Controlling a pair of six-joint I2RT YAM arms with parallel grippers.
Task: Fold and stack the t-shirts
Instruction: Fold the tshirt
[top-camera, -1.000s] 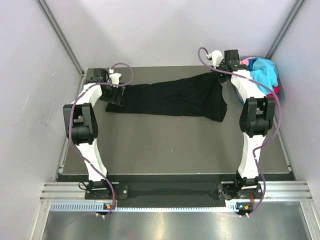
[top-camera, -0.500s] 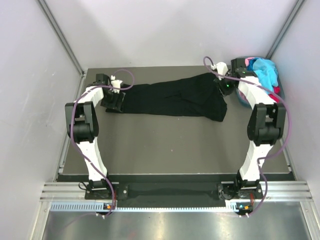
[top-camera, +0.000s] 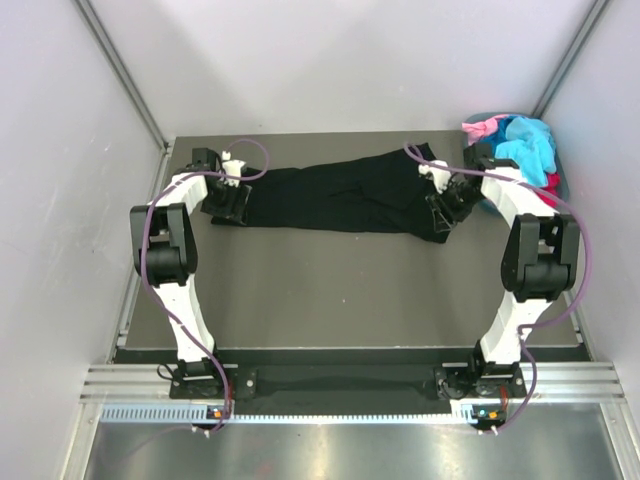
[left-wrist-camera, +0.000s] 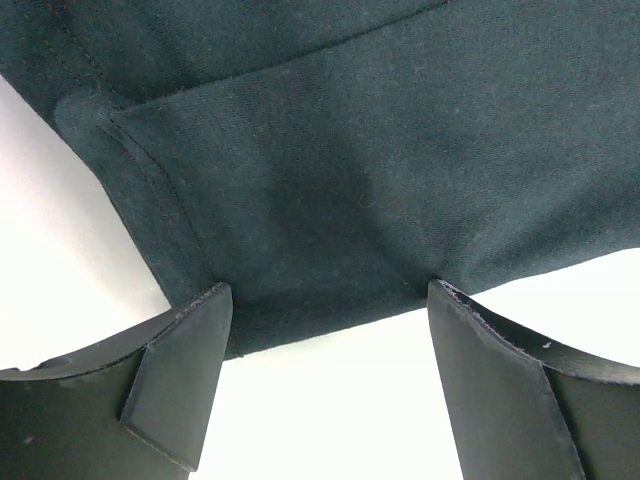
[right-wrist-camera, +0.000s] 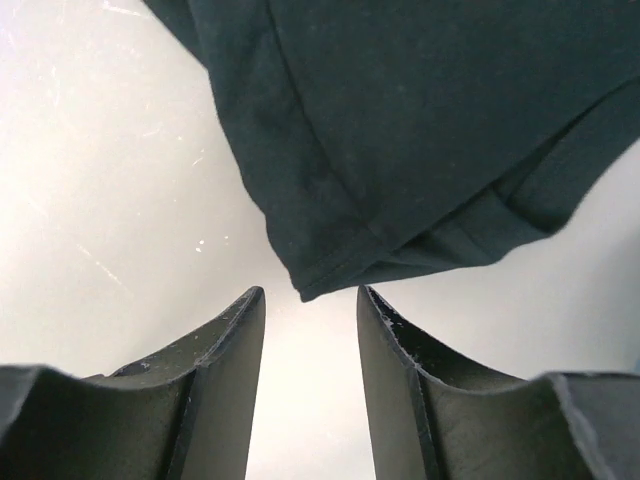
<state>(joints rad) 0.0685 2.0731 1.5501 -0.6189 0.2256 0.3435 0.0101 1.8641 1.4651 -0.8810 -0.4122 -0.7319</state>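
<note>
A black t-shirt (top-camera: 340, 195) lies folded into a long band across the far part of the table. My left gripper (top-camera: 228, 203) stands wide open at its left end. In the left wrist view the shirt's hem (left-wrist-camera: 350, 150) runs between the two fingertips of the left gripper (left-wrist-camera: 325, 300). My right gripper (top-camera: 443, 208) is low at the shirt's right end, jaws partly open. In the right wrist view a corner of the black cloth (right-wrist-camera: 420, 120) ends just beyond the right gripper (right-wrist-camera: 310, 295), nothing between the fingers. Turquoise, pink and red t-shirts (top-camera: 525, 140) are heaped at the far right corner.
The dark table mat (top-camera: 340, 290) stretches bare between the black shirt and the arm bases. White walls close in the table at the left, right and back. A metal rail (top-camera: 340, 380) runs along the near edge.
My right gripper let go of the shirt's far right corner, opened, and moved nearer and lower to the shirt's right end. The left gripper shifted only slightly.
</note>
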